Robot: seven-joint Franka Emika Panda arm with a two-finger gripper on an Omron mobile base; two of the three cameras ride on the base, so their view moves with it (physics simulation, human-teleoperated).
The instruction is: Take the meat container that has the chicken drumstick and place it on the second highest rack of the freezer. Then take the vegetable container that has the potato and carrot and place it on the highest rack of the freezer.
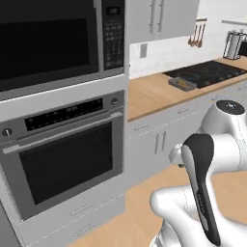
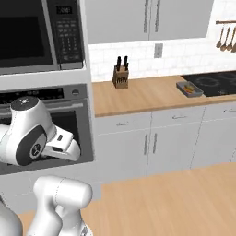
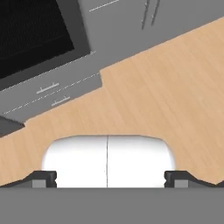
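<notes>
Vegetable container (image 2: 189, 89) on the counter (image 2: 143, 96), untouched; the meat container is already gone from there.
The claw (image 3: 109, 177) hangs wide apart and empty above the floor (image 3: 166, 83), while the tray with something orange sits well apart beside the cooktop (image 2: 214, 84).

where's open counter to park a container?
The wooden counter has a broad bare stretch between the knife block and the small tray beside the black cooktop. There is also bare room left of the knife block, up to the oven column. It gets crowded near the tray and cooktop.
</notes>
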